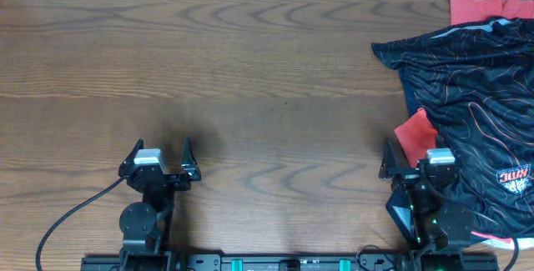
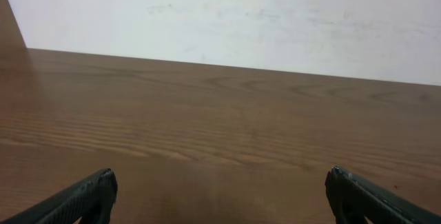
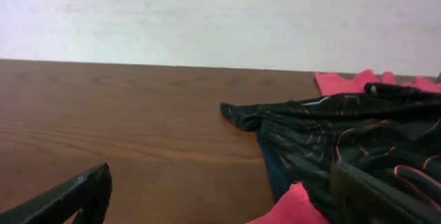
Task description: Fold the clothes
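Observation:
The clothes are a black, shiny jersey (image 1: 476, 79) with thin orange-red contour lines, lying crumpled at the table's right edge; it also fills the right of the right wrist view (image 3: 331, 131). An orange and white logo shows on it near the front right. My right gripper (image 1: 413, 148) stands open at the jersey's near left edge, its right finger (image 3: 358, 193) over the black cloth, with nothing held. My left gripper (image 1: 162, 146) stands open over bare wood at the front left, far from the jersey. In the left wrist view only wood lies between its fingers (image 2: 96, 193).
A red garment pokes out from under the jersey by my right gripper (image 1: 415, 129) and at the far right corner (image 1: 476, 4). A strip of navy cloth (image 1: 413, 96) shows at the jersey's left edge. The brown wooden table (image 1: 250, 71) ends at a white wall.

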